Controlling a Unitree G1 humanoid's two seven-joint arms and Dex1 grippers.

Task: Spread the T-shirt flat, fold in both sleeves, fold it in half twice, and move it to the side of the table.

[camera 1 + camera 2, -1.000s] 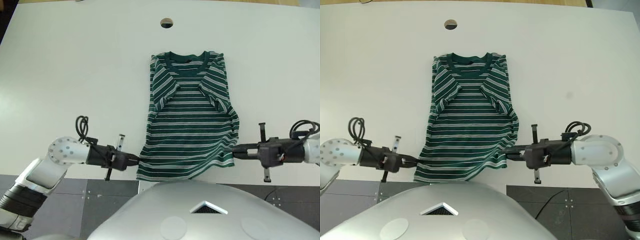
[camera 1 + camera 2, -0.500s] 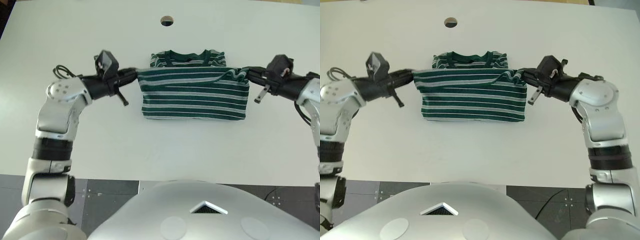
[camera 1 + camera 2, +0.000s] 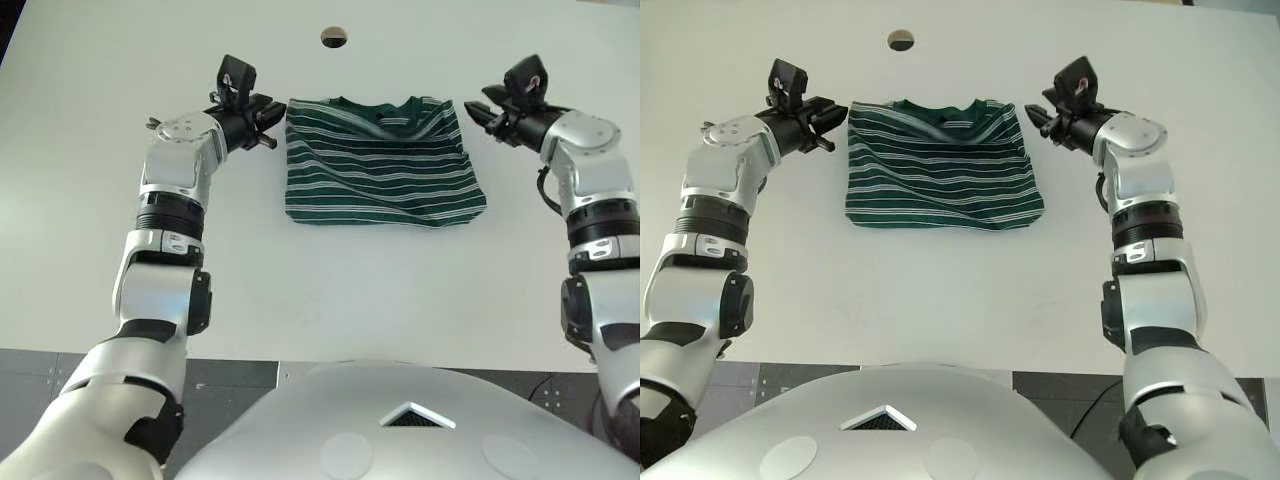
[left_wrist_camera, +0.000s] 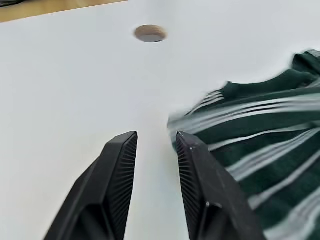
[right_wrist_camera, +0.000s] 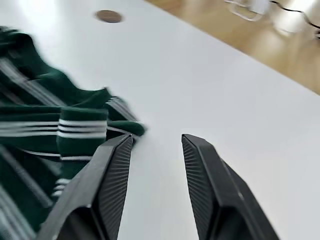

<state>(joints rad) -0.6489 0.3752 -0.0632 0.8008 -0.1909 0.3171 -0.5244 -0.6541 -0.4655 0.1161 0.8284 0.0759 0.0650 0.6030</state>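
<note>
The T-shirt [image 3: 380, 160] lies folded between the parted left hand [image 3: 272, 122] and right hand [image 3: 478, 106].

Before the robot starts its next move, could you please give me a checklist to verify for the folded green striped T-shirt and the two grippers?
1. Left gripper open, nothing between its fingers: ok.
2. Right gripper open, nothing between its fingers: ok.
3. Green-and-white striped T-shirt folded in half once, hem up at the collar: ok.
4. Folded layers flat and square: not ok; the cloth is wrinkled and the near corner on the robot's right juts out.
5. Second half fold: not ok, not yet done.
</note>
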